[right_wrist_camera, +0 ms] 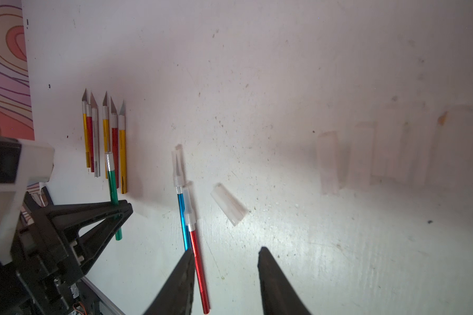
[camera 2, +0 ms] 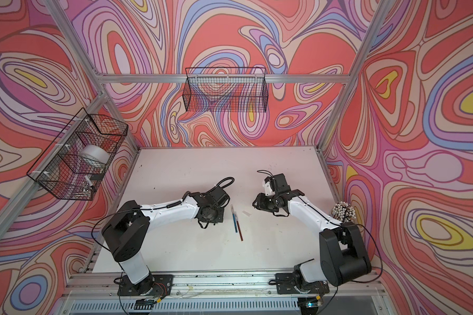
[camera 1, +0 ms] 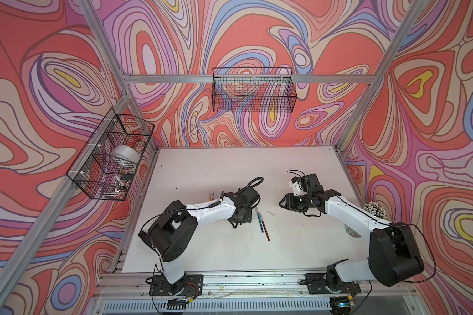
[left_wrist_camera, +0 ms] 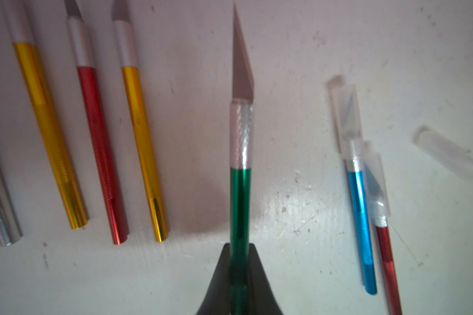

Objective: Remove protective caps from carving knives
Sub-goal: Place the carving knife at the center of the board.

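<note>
Green-handled carving knife (left_wrist_camera: 239, 207) clamped by its handle in left gripper (left_wrist_camera: 239, 252), blade bare, held clear of white table (camera 1: 202, 169). Right gripper (right_wrist_camera: 224, 259) jaws apart, nothing between them, hovering above table. Clock bearings as seen in a top view. Blue knife (camera 1: 260, 222) and red knife (camera 1: 266, 235) lie side by side, touching, at 4 o'clock of table centre, each with a cap on its blade. Loose protective cap (camera 1: 271, 213) lies flat at 2 o'clock of that pair, near, not touching; right gripper at 2 o'clock of the cap. Six uncapped knives (right_wrist_camera: 104, 136) in a row at 10 o'clock of centre: gold, red, silver. More caps (right_wrist_camera: 366, 158) in right wrist view, blurred, count unclear.
</note>
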`<state>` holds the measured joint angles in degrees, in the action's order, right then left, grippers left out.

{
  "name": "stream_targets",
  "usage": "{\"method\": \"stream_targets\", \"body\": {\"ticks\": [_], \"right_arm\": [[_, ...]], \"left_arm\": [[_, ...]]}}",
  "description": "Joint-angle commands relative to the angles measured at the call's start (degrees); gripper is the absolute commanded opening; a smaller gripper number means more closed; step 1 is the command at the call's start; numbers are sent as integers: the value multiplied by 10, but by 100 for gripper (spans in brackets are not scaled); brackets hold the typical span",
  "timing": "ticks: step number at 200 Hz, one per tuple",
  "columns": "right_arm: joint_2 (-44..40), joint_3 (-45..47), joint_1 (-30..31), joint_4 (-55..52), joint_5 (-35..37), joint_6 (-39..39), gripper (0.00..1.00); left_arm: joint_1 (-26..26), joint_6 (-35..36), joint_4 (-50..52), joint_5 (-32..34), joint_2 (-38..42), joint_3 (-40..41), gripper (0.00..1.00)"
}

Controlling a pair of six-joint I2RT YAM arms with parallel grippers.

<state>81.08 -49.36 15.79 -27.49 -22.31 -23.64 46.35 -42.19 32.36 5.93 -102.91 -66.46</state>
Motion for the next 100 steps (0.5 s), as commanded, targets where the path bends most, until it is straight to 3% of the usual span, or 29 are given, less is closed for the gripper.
{"method": "stream_targets", "body": {"ticks": [1,100], "right_arm": [[-13,8,0,4,-1,1,41],[-14,13,0,4,3,3,41]], "left_arm": [[-9,-4,40,38,-21,-25,5],[-31,7,49,65,-62,-53,11]]}}
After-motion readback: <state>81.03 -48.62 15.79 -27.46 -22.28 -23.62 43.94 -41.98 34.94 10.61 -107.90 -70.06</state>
